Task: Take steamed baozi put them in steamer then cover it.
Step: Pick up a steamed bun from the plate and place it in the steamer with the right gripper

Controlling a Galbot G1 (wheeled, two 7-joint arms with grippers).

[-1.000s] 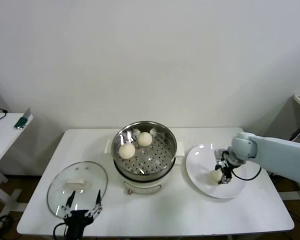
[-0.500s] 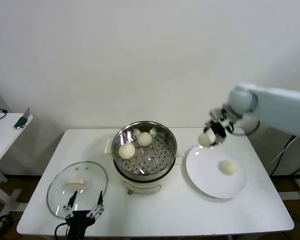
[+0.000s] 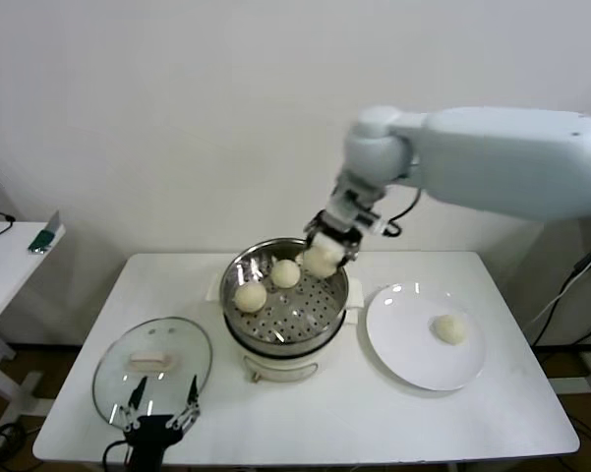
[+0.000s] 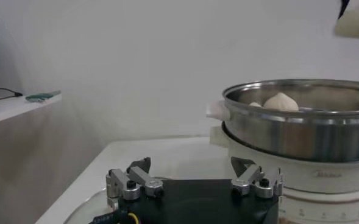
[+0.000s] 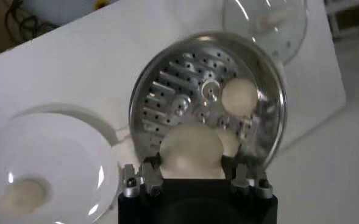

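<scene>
Right tool [image 3: 326, 254] is pinching a baozi [image 3: 322, 260] just above the steamer [image 3: 285, 295] rim, on the side facing the plate [image 3: 425, 336] — I'd carry it over open tray past the two buns inside, lower, then release. Left tool [image 3: 160, 411] waits spread by the cover [image 3: 152, 366]; one bun remains on the plate.

Even, bright overhead light is washing the wall and table [image 3: 393, 413] in head view; shadows under the steamer [image 3: 285, 295] are staying faint & soft. Glare is showing as 2 small white spots on the plate [image 3: 425, 336] rim, right of the steamer, plus pale streaks on the cover [image 3: 152, 370] glass to its left. In right wrist view the steamer tray is glinting hard, and the held baozi [image 5: 191, 152] is looking soft, out of focus. Left wrist view is reading dimmer, greyish; steamer wall is mirroring a bright band.
</scene>
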